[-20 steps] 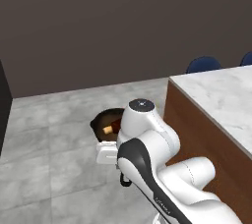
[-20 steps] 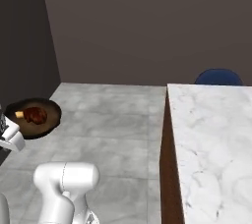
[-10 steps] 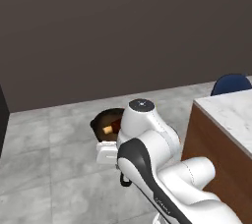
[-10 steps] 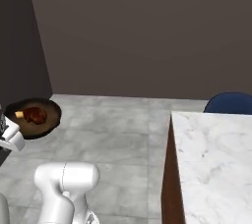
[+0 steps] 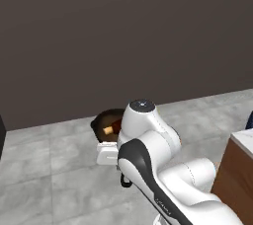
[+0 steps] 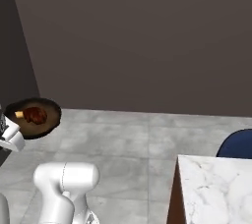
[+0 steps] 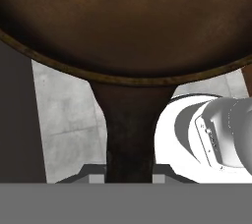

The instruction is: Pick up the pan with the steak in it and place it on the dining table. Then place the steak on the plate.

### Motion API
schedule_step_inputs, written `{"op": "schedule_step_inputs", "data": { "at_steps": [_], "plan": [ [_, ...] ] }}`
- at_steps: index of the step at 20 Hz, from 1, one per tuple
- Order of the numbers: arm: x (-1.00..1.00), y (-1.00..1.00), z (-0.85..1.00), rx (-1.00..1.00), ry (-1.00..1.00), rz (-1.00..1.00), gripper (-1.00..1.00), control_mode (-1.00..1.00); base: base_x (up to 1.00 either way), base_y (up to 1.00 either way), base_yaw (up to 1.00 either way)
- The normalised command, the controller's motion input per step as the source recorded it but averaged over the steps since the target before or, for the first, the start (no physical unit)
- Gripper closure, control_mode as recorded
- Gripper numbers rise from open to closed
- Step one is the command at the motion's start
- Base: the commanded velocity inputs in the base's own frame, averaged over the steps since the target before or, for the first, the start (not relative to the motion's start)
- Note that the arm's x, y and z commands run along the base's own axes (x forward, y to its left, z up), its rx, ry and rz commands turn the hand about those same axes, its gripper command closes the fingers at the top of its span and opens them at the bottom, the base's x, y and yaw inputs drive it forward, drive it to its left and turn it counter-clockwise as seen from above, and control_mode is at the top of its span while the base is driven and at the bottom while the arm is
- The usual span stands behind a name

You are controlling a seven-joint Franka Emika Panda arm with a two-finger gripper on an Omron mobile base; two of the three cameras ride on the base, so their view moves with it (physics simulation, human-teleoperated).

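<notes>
The black pan (image 6: pixel 45 122) hangs in the air above the grey floor, level, with its handle (image 7: pixel 129 134) clamped in my gripper (image 6: pixel 11 130), which is shut on it. The reddish-brown steak (image 6: pixel 35 115) lies inside the pan with its pale bit toward the hand. In the left base view the pan (image 5: pixel 105 119) and the steak (image 5: pixel 113 128) peek out behind my arm. From the hand view I look at the pan's brown inside (image 7: pixel 123 16). A corner of the marble dining table (image 6: pixel 216 188) sits at the lower right, well apart from the pan. The plate is out of view.
A dark wall (image 6: pixel 138 41) closes the back. Grey tiled floor (image 6: pixel 128 139) spreads below the pan. A blue stool (image 6: pixel 238 144) stands at the table's far corner. The table's wooden side (image 5: pixel 238 179) shows at the right edge of the left base view.
The whole picture has shifted: the base has moved, so the table and stool slid toward the right edge. The pan stays in the gripper at the same place relative to the arm.
</notes>
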Motion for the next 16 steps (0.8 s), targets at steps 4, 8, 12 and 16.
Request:
{"op": "schedule_step_inputs", "data": {
  "at_steps": [4,8,12,16],
  "plan": [
    [0.00,0.00,0.00,0.00,0.00,0.00,1.00,1.00,1.00,0.30,0.00],
    [0.00,0.00,0.00,0.00,0.00,0.00,1.00,1.00,1.00,0.33,0.00],
    [0.00,0.00,0.00,0.00,0.00,0.00,1.00,1.00,1.00,0.32,0.00],
    [0.00,0.00,0.00,0.00,0.00,0.00,1.00,1.00,1.00,0.32,-0.04]
  ]
}}
